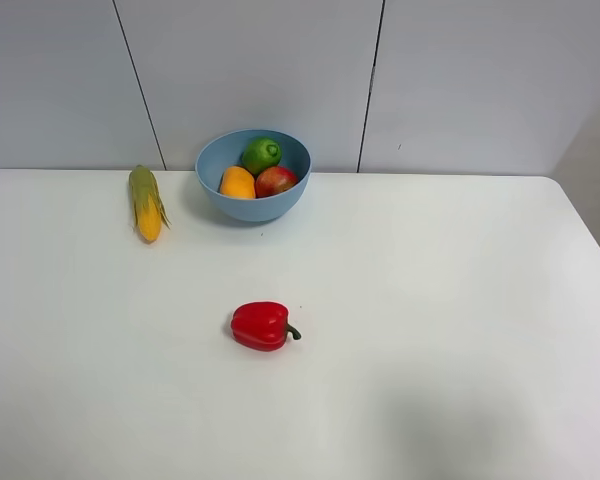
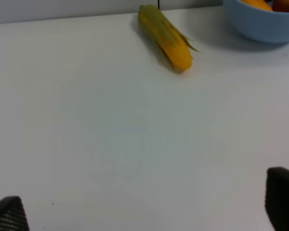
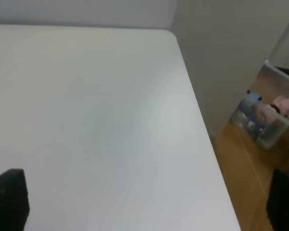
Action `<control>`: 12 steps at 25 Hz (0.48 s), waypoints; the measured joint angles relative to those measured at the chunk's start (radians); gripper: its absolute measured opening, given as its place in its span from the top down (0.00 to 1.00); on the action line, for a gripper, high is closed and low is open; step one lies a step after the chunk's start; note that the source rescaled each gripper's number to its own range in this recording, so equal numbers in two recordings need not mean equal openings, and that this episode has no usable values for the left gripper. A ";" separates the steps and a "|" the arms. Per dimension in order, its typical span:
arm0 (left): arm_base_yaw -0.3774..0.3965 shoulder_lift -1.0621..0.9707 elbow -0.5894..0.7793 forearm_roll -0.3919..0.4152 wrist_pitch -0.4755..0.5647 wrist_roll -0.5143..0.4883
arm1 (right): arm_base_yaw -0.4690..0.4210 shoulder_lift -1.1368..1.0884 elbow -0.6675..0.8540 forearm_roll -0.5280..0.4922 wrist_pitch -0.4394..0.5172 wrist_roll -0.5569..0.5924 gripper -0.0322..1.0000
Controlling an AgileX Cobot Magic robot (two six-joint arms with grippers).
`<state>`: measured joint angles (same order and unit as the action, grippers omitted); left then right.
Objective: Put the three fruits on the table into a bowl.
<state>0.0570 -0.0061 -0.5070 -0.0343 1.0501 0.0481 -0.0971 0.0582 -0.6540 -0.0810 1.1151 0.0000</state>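
The light-blue bowl (image 1: 252, 176) stands at the back of the white table (image 1: 430, 300). Inside it lie all three fruits: the orange-yellow mango (image 1: 237, 183), the red-and-yellow apple (image 1: 276, 181) and the green lime (image 1: 261, 154). The left wrist view catches the bowl's wall (image 2: 260, 24) with the mango's top (image 2: 254, 3) above it. My left gripper (image 2: 144, 211) is open over bare table, its fingertips (image 2: 9, 216) wide apart. My right gripper (image 3: 144, 202) is open too, near the table's right edge. Neither arm shows in the exterior high view.
A corn cob (image 1: 146, 203) with green husk lies left of the bowl, also in the left wrist view (image 2: 164, 37). A red bell pepper (image 1: 261, 325) sits mid-table. Past the table's right edge (image 3: 202, 125) are wooden floor and a clear plastic box (image 3: 267, 115).
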 joint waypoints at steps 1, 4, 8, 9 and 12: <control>0.000 0.000 0.000 0.000 0.000 0.000 | 0.000 -0.028 0.032 0.005 -0.015 0.000 0.00; 0.000 0.000 0.000 0.000 0.000 0.000 | 0.000 -0.061 0.106 0.040 -0.041 0.000 0.00; 0.000 0.000 0.000 0.000 0.000 0.001 | 0.000 -0.061 0.146 0.067 -0.041 0.000 0.00; 0.000 0.000 0.000 0.000 0.000 0.001 | 0.000 -0.061 0.146 0.067 -0.042 0.000 0.00; 0.000 0.000 0.000 0.000 0.000 0.001 | 0.000 -0.061 0.146 0.060 -0.042 0.022 0.00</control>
<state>0.0570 -0.0061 -0.5070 -0.0343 1.0501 0.0491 -0.0971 -0.0028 -0.5076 -0.0207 1.0729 0.0222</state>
